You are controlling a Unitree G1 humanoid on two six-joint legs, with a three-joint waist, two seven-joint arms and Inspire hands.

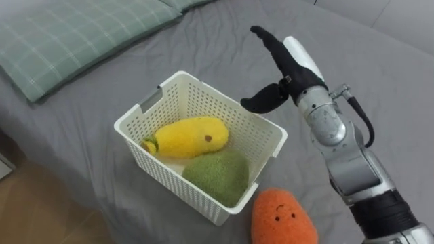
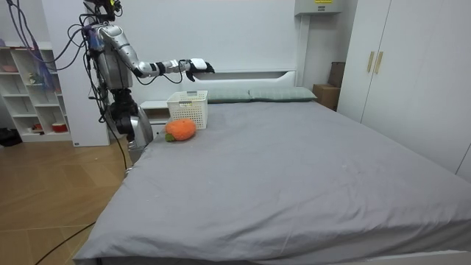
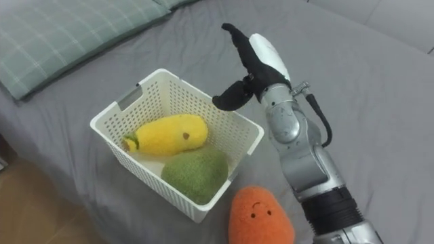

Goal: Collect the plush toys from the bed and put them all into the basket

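My right robot hand is held out ahead of me at the end of a reaching arm and grips nothing. Its fingers are straight and close together, pointing away from me and a little to my left, with the white back of the hand turned to my right. The thumb juts out left of the palm, well apart from the fingers. Behind the hand, wrist and forearm run back toward my lower right.

White lattice basket, yellow toy, green toy, orange toy, grey sheet, seemingly green-checked pillow.
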